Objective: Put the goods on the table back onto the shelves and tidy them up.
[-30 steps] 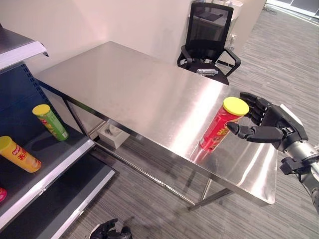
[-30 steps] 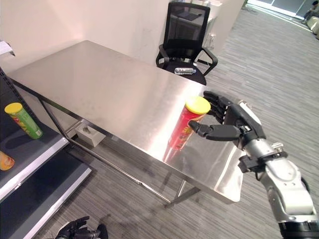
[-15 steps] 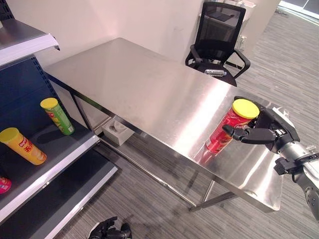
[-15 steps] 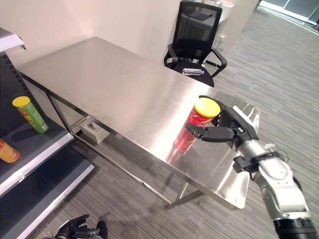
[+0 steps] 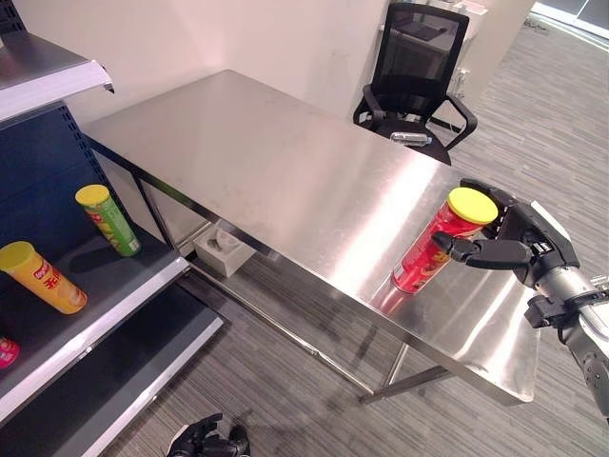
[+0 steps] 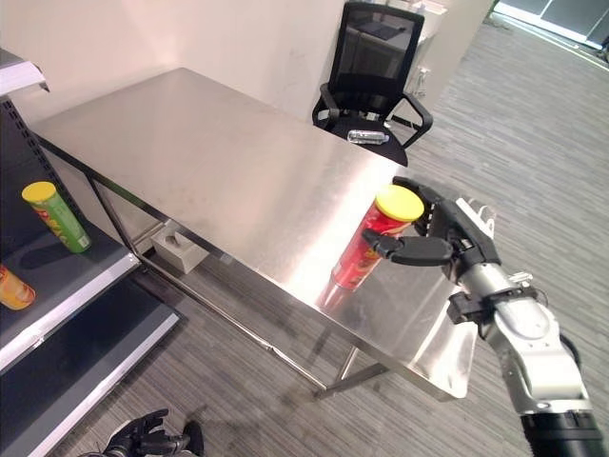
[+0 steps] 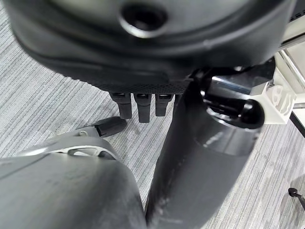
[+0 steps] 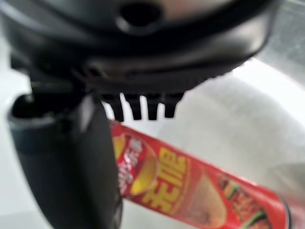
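Observation:
A red can with a yellow lid (image 5: 433, 246) stands upright on the steel table (image 5: 266, 162), near its right end. My right hand (image 5: 519, 248) reaches in from the right at the can's upper part. Its thumb (image 5: 466, 250) stretches across the near side just under the lid, and its fingers (image 6: 428, 195) pass behind the lid. The fingers stay straight, so the hand is open; I cannot tell whether it touches the can. The right wrist view shows the can (image 8: 190, 183) lying past the thumb and fingers. My left hand (image 5: 205, 441) hangs low over the floor, relaxed and holding nothing.
Shelves on the left hold a green can (image 5: 107, 219), a yellow can (image 5: 38, 278) and a red item (image 5: 5, 350) at the edge. A black office chair (image 5: 414, 67) stands behind the table. A small white box (image 5: 221, 252) sits on the floor under the table.
The camera has shifted a little. My right hand is still open at the can: its fingers still reach behind the lid and the thumb crosses the front. The can has stayed put.

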